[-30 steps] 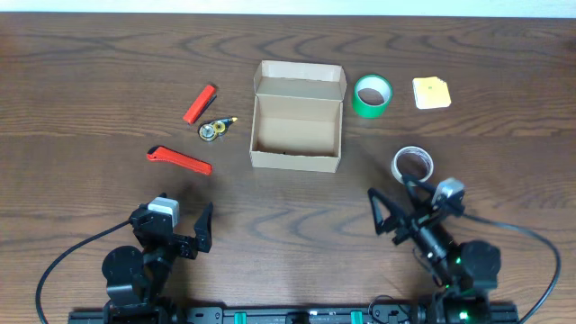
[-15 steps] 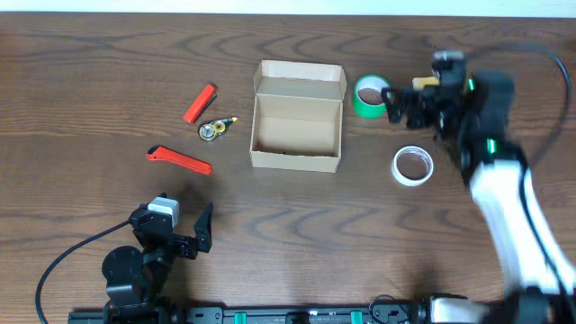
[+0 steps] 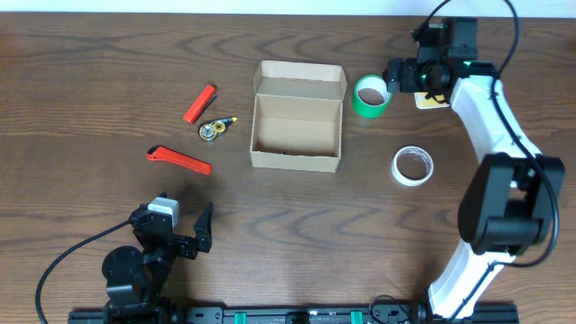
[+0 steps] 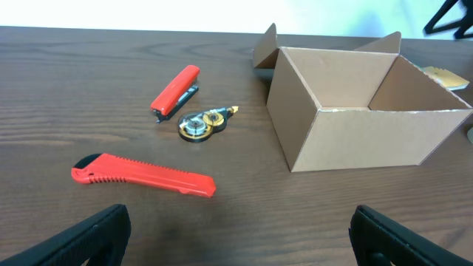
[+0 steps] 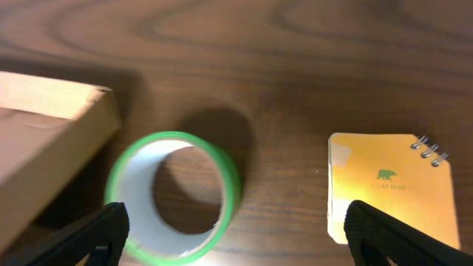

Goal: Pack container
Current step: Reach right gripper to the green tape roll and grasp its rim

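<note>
The tan cardboard container (image 3: 297,130) stands open at the table's centre with its flap lid tipped back; it also shows in the left wrist view (image 4: 362,111), and its corner in the right wrist view (image 5: 44,140). My right gripper (image 3: 407,76) is open and empty, held above the table between a green tape roll (image 3: 371,94) and a yellow spiral notepad (image 3: 434,99). In the right wrist view the gripper (image 5: 233,236) has the green tape roll (image 5: 174,198) at its left finger and the notepad (image 5: 390,185) at its right. My left gripper (image 3: 205,227) is open and empty near the front edge.
Left of the container lie a red stapler, a small yellow tape dispenser (image 3: 214,129) and a red box cutter (image 3: 179,159). A white tape roll (image 3: 412,165) lies right of the container. The right arm arches over the table's right side.
My right arm has swung from the front right of the table up to the far right, ending over the green tape roll and notepad. The left arm has not moved.
</note>
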`<state>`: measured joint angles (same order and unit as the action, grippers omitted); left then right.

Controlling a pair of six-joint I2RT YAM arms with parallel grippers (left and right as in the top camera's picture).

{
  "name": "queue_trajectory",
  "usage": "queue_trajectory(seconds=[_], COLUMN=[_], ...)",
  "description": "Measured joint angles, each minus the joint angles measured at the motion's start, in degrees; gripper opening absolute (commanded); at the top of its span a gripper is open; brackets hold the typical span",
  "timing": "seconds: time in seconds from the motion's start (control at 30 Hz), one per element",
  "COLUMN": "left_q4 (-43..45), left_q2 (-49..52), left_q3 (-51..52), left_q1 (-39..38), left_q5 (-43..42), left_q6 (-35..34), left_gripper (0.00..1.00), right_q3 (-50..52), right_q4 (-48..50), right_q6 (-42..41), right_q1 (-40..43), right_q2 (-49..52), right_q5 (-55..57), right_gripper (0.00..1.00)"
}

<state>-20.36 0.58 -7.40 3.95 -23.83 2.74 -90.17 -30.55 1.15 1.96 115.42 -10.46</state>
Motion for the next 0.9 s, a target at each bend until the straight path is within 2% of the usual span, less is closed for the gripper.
queue_trajectory(seconds=[0.23,0.3,0.37,0.47,0.57,0.63,0.77,0.9], left_q4=[0.0,0.0,0.0,0.0,0.02,0.0,0.0,0.02], left_q2=[0.0,0.0,0.0,0.0,0.0,0.0,0.0,0.0], left_q3=[0.0,0.0,0.0,0.0,0.0,0.0,0.0,0.0], left_q1=[0.0,0.0,0.0,0.0,0.0,0.0,0.0,0.0], left_q5=[0.0,0.0,0.0,0.0,0.0,0.0,0.0,0.0], left_q6=[0.0,0.0,0.0,0.0,0.0,0.0,0.0,0.0], left_gripper=[0.95,0.95,0.95,0.96,0.95,0.95,0.95,0.95], right_q3=[-0.09,-0.09,-0.09,-0.11,-0.11,-0.15,-2.73,-9.09], right_q4=[1.7,2.19,2.71,3.52,3.82,3.74,-1.11,-10.84], right_q6=[0.94,1.03,1.53,1.44,1.62,1.84,1.09,0.96], right_q1=[-3.3,-3.96,-4.48,-4.74,-4.76,-4.79,-4.83,-5.22], right_q2=[5.7,7.13,8.48,9.29,9.35,9.35,9.35,9.33], right_q5=[4.81,5.62,6.29,6.88,7.41,7.56,7.98,7.96], right_gripper=[0.85,0.78,0.6,0.41,0.15,0.02,0.01,0.01])
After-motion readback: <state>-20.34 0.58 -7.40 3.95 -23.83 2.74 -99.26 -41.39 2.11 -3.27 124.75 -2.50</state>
